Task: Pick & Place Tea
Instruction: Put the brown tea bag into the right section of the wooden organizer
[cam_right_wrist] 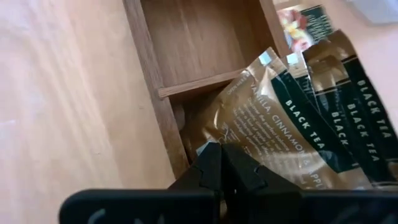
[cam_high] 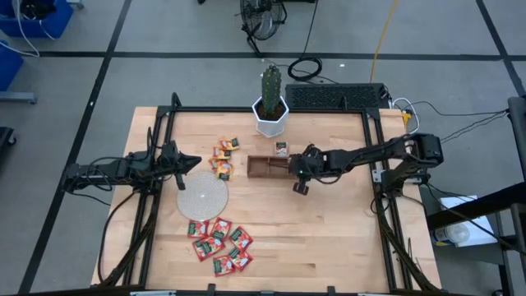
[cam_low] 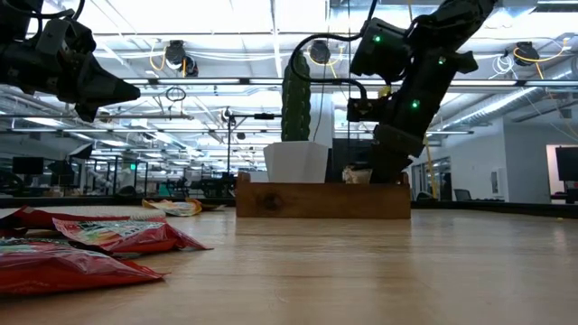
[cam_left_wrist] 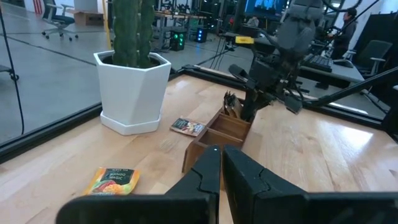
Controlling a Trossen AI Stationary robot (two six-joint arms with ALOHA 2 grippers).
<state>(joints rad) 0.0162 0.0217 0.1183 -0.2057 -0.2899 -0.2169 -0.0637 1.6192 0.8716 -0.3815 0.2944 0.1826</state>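
The pale wooden surface [cam_high: 329, 230] stands on a grey floor with dark lines; the low view shows a wide workshop hall with ceiling lights behind it. At far left, the left pincer [cam_high: 191, 161] hovers above the surface, fingers pressed together, holding nothing. Just right of it lies a round pale grey disc [cam_high: 203, 197]. Near the front edge sits a cluster of about six red-and-green tea sachets [cam_high: 220, 242]; farther back, about four orange-yellow sachets [cam_high: 223, 159]. Centre far stands one green cactus in a white hexagonal pot [cam_high: 270, 115]. The long brown wooden tray [cam_high: 265, 167] holds several brown black-tea sachets [cam_right_wrist: 292, 130] in its right end; one more lies just behind it [cam_high: 281, 149]. The right pincer [cam_high: 301, 171], closed on a brown tea sachet, reaches into that end.
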